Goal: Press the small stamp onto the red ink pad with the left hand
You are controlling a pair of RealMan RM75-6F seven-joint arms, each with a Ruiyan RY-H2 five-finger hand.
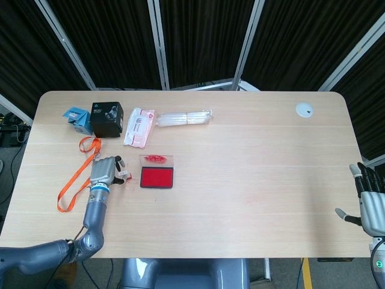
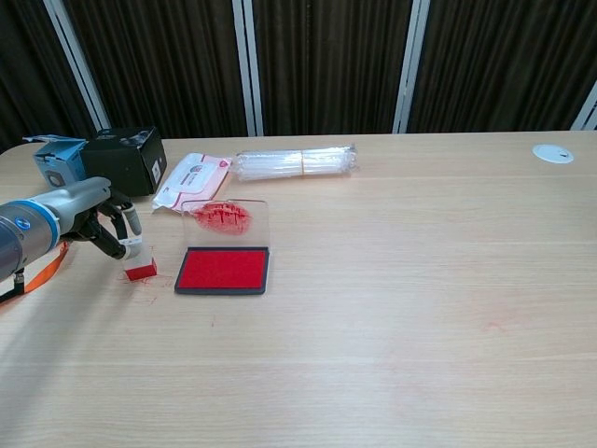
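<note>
- Nearest the cameras, the light wooden table (image 2: pixel 392 355) carries every item recorded below.
- Left arm, grey metal with a blue ring at the wrist, enters from the near left corner; the left hand (image 1: pixel 104 171) sits just left of the ink pad, its fingers (image 2: pixel 131 227) pinching the small stamp from above.
- Right hand (image 1: pixel 368 198) shows at the far right edge of the head view only, off the table edge, fingers spread and holding nothing.
- Clear plastic sleeve of pale straws or rods (image 1: pixel 184 117) lies flat towards the far side, just right of the white packet.
- Black cardboard box (image 1: pixel 106 118) stands at the far left, touching a smaller blue box (image 1: pixel 76 118) on its left.
- White and pink flat packet (image 1: pixel 139 127) lies just right of the black box, angled.
- Orange lanyard strap (image 1: pixel 75 181) trails from beside the black box towards the near left, passing beside the left hand.
- Red ink pad in a black tray (image 2: pixel 223 270) lies open and flat, just right of the stamp, not touching it.
- Clear lid smeared with red ink (image 2: pixel 224 217) lies directly behind the pad.
- Small round white disc (image 1: pixel 304 110) is set in the far right corner of the tabletop.
- Small stamp, clear body with a red base (image 2: pixel 140 266), stands upright with its base on the table, left of the pad.
</note>
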